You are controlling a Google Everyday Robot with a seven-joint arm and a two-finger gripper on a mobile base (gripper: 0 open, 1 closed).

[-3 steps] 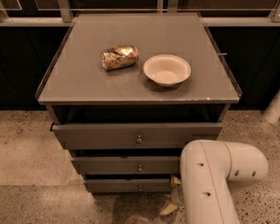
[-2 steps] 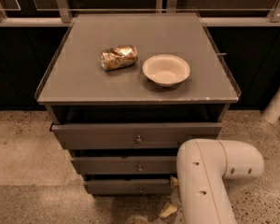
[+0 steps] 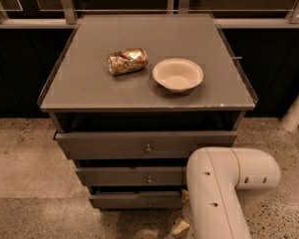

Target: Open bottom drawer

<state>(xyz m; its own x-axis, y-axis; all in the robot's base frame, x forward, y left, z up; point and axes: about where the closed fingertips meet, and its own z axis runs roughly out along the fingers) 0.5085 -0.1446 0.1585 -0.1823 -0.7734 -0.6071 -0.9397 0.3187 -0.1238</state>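
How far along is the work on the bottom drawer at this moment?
Done: the bottom drawer is slightly pulled out. In hand: the pincer is low beside its right end, mostly hidden behind the arm. Left: pull the drawer further out.

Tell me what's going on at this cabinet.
A robot arm reaches down at the lower right of the cabinet. Its hand is low beside the bottom drawer, mostly hidden behind the arm. It does not hold the knob. A crushed can and a bowl sit on top.
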